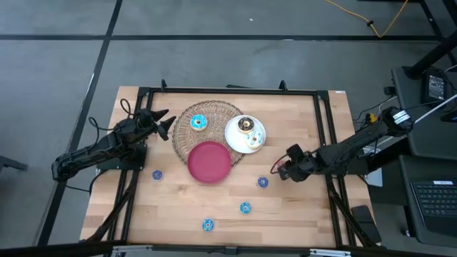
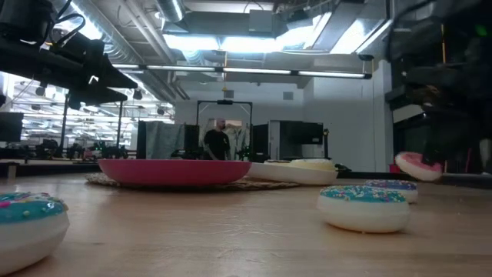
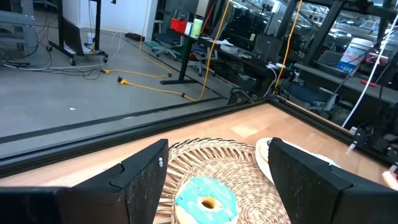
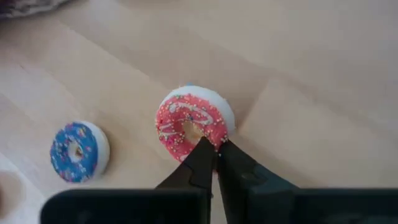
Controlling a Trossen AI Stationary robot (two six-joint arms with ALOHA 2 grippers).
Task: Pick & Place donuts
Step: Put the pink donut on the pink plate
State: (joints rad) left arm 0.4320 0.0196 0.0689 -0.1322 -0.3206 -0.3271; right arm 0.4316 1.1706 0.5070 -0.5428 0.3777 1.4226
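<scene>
Right tool (image 4: 216,151) pinches the red donut's (image 4: 191,123) rim, shut tight, lifted near the bench's (image 1: 300,214) right edge.

Grey concrete floor (image 1: 214,57) all around, with dark seam lines crossing it and a yellow cable (image 1: 378,21) snaking near the far right corner of the wooden table (image 1: 300,214). A black desk with a keyboard (image 1: 434,200) sits off the table's right edge. Looking level, it's an open workshop: exposed ducts, bright ceiling lights (image 2: 254,38), and a person (image 2: 217,142) standing way back.
</scene>
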